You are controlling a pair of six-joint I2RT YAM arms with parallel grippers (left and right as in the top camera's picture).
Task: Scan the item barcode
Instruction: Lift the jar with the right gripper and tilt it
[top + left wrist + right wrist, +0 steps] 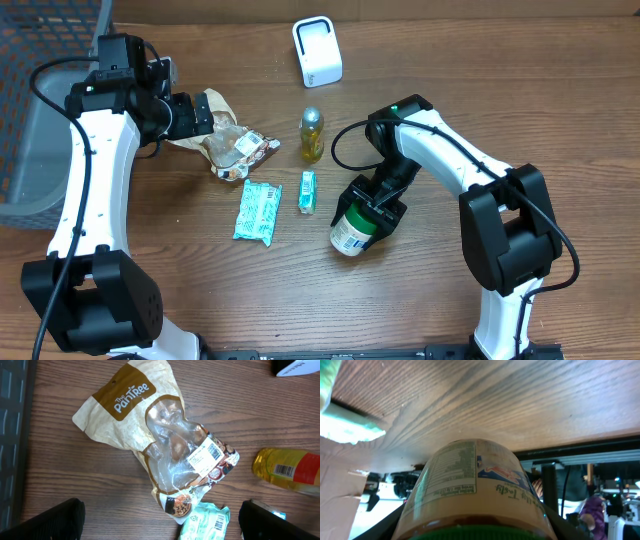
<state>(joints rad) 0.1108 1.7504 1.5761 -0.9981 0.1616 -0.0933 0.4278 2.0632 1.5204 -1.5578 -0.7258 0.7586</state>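
The rigid, smooth, probably heavy jar (350, 236) is gripped at its capped end by the right pincer (378, 205), while the left pincer (203, 114) is spread wide and empty.

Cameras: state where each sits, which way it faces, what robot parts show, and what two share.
Overhead: above the table, facing down; both arms, right hand on the jar.
Left wrist: above the snack bag, facing down; fingertips of the open left hand.
Right wrist: behind the jar, facing along it; fingers flanking it.
Shared: overhead and left wrist show snack bag and yellow bottle.
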